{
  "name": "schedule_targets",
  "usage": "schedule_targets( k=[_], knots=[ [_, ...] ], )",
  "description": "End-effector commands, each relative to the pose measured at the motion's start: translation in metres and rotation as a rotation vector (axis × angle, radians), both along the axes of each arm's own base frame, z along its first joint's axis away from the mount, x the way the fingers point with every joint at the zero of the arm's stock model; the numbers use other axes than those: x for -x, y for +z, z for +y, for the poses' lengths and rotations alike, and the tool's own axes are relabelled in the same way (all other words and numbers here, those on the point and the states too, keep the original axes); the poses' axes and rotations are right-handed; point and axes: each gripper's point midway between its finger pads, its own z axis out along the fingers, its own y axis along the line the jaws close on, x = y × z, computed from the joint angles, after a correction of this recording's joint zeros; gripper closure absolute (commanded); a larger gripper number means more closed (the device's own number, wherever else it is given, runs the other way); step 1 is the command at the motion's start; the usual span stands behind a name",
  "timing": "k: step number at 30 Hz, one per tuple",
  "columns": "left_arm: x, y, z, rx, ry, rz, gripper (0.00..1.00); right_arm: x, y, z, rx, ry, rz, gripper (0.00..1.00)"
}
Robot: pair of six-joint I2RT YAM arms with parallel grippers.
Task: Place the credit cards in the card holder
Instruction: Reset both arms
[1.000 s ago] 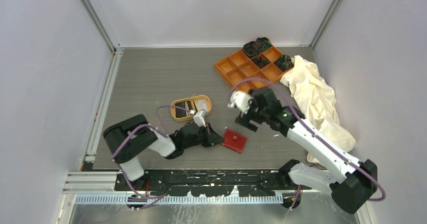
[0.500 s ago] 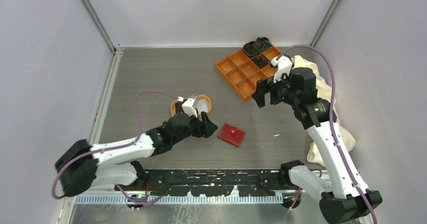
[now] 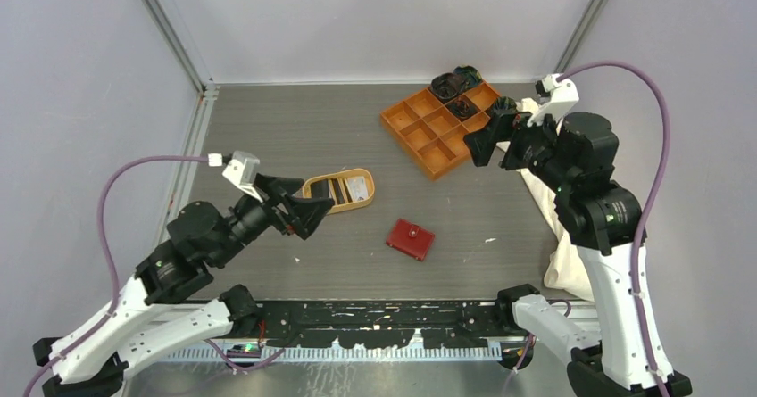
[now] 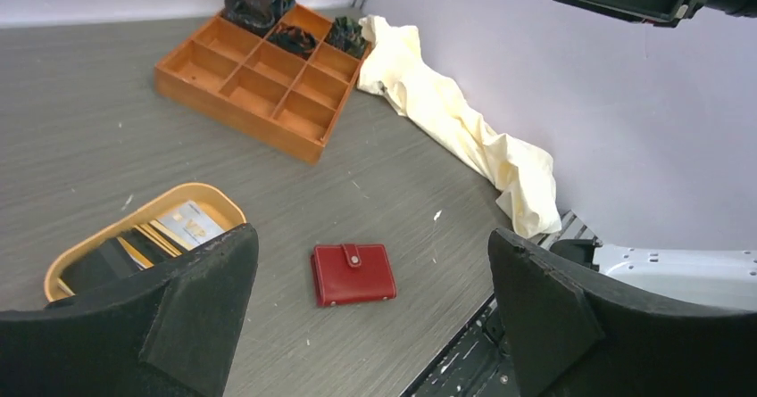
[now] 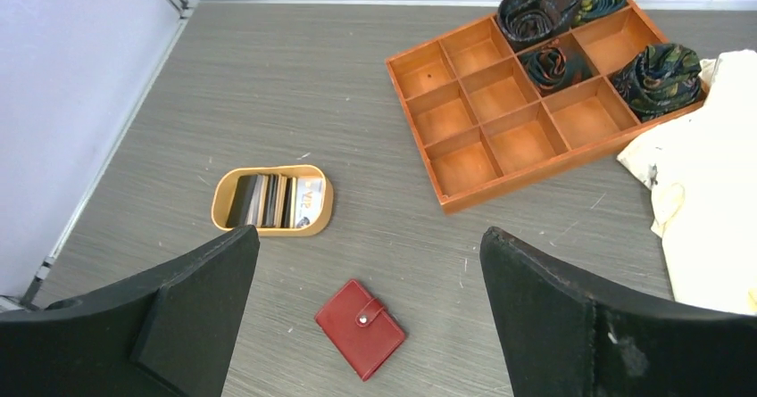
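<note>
The card holder (image 3: 411,238) is a small red wallet, lying closed and snapped on the grey table; it also shows in the wrist views (image 4: 353,273) (image 5: 360,317). The credit cards (image 3: 337,189) (image 4: 183,223) (image 5: 268,201) stand on edge, black, white and tan, in an oval tan dish (image 3: 357,206). My left gripper (image 3: 299,204) (image 4: 372,236) hangs open and empty, raised left of the dish. My right gripper (image 3: 489,138) (image 5: 370,234) is open and empty, high over the orange tray's right side. Neither touches the holder.
An orange twelve-compartment tray (image 3: 428,134) (image 4: 241,116) (image 5: 536,183) sits at the back right with rolled dark ties in its far cells. A cream cloth (image 3: 540,183) (image 4: 446,111) (image 5: 705,201) lies along the right wall. The dish's rim (image 4: 192,187) (image 5: 268,228) is left of the holder.
My left gripper opened and pulled back up and to the left, away from the card holder. My right arm rose and swung to the back right. The holder shifted slightly.
</note>
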Motion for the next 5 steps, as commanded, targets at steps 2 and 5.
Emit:
schedule_targets(
  k=[2, 5],
  knots=[
    [0.0071, -0.0093, 0.0153, -0.160, -0.009, 0.010, 0.00, 0.0115, 0.0232, -0.0017, -0.016, 0.004, -0.040, 0.01],
    [0.0088, -0.0076, 0.0153, -0.169, -0.020, 0.002, 0.00, 0.0164, 0.0275, 0.0003, -0.028, 0.019, -0.045, 0.01]
  ],
)
